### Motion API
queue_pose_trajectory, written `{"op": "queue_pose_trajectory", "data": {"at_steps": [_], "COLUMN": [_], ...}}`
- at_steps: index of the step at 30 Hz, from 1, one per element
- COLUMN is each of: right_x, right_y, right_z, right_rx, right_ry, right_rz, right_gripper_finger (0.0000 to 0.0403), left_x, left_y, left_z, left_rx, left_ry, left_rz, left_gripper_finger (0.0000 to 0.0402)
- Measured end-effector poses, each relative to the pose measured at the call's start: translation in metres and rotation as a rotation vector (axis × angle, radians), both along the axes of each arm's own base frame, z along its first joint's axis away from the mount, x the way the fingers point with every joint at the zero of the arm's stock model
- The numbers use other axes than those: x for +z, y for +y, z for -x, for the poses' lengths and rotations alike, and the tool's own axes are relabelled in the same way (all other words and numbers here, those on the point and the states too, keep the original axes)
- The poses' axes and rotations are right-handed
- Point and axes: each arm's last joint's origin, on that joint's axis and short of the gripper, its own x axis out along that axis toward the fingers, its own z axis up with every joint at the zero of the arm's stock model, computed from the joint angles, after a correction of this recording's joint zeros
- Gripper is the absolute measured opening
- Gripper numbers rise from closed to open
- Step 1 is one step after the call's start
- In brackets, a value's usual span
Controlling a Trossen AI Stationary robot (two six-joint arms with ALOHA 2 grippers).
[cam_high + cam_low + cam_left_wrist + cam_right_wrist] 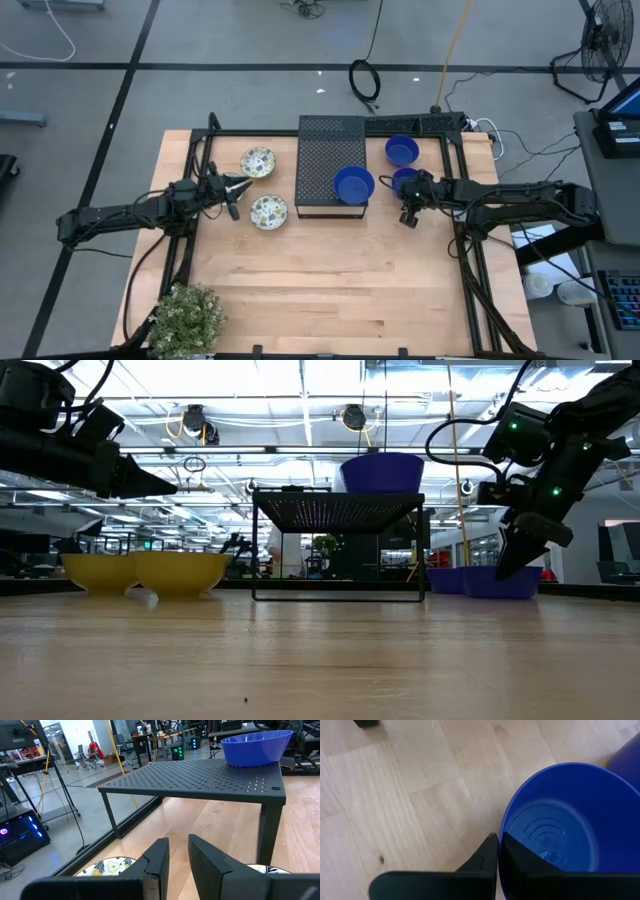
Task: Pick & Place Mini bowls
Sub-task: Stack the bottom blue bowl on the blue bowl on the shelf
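Right gripper (409,213) sat at the near edge of a blue bowl (405,182) just right of the black perforated box (320,165), its fingers pressed together; from above I could not tell whether the rim was caught between them. A second blue bowl (401,151) lay behind it on the table (330,290), a third (353,184) stood on the box's near right corner, and three patterned bowls (258,161) lay left of the box, with the left gripper (232,192) over one of them.

From table height, the right gripper (515,555) came down onto the blue bowl (500,581), which rested on the wood. The patterned bowls (180,572) showed only as yellow undersides.

Past the left wrist, the fingers (156,862) stood slightly apart over nothing, two patterned bowls cut off at the edge.

Past the right wrist, the closed fingers (492,855) met at the bowl's rim (506,820), one tip seemingly inside. I judged this the pick-up of that bowl; the next move called for a straight lift, then a carry toward the box. Whether the pinch truly held the wall stayed unclear.
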Motion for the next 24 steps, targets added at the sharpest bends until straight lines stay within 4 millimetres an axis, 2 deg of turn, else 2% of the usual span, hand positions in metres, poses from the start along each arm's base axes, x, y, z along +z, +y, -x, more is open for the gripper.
{"op": "queue_pose_trajectory", "data": {"at_steps": [24], "right_x": [0.0010], "right_y": [0.0008], "right_z": [-0.0024], "right_rx": [0.030], "right_ry": [-0.035], "right_rz": [-0.033], "right_gripper_finger": [0.0002], "left_x": [0.0002], "left_y": [0.0000], "left_z": [0.0000], "left_rx": [0.000], "left_ry": [-0.001], "left_rz": [0.000], "left_gripper_finger": [0.0077]}}
